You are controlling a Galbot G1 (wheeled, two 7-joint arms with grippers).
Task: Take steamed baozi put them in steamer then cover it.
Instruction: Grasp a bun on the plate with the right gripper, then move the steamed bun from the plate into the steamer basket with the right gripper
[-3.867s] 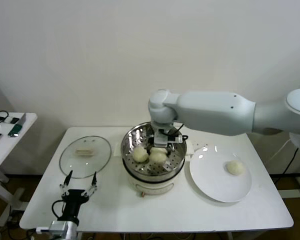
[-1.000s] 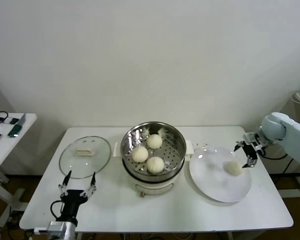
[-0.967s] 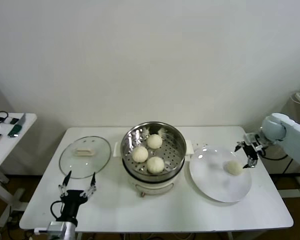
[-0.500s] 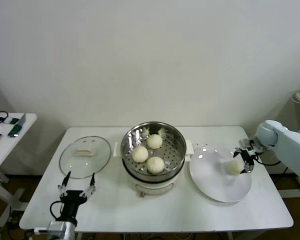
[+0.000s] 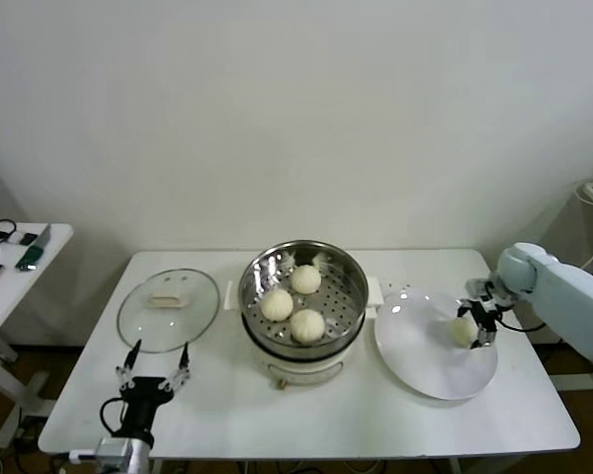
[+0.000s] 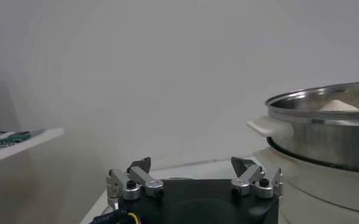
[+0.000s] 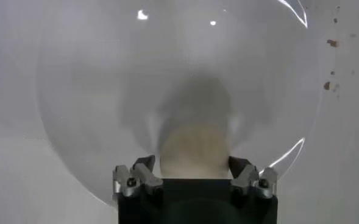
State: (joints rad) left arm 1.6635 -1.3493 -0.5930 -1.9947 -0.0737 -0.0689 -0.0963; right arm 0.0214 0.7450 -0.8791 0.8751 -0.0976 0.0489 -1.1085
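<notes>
Three cream-white baozi (image 5: 305,279) lie on the perforated tray of the shiny steamer (image 5: 262,272). A fourth baozi (image 5: 461,332) lies on the white plate (image 5: 425,360) at the right. My right gripper (image 5: 477,321) is down at this bun, open, with a finger on each side of it; in the right wrist view the bun (image 7: 191,143) fills the gap of the gripper (image 7: 192,163). The glass cover (image 5: 168,308) lies flat on the table left of the steamer. My left gripper (image 5: 153,378) is open and empty near the table's front left edge.
The left wrist view shows the left gripper (image 6: 191,163) held well above the table, with the steamer off to the right. A small side table (image 5: 10,259) with cables and devices stands off to the left.
My right arm left the steamer with three buns in it, swung to the plate and came down over the last bun. The left arm has not moved.
</notes>
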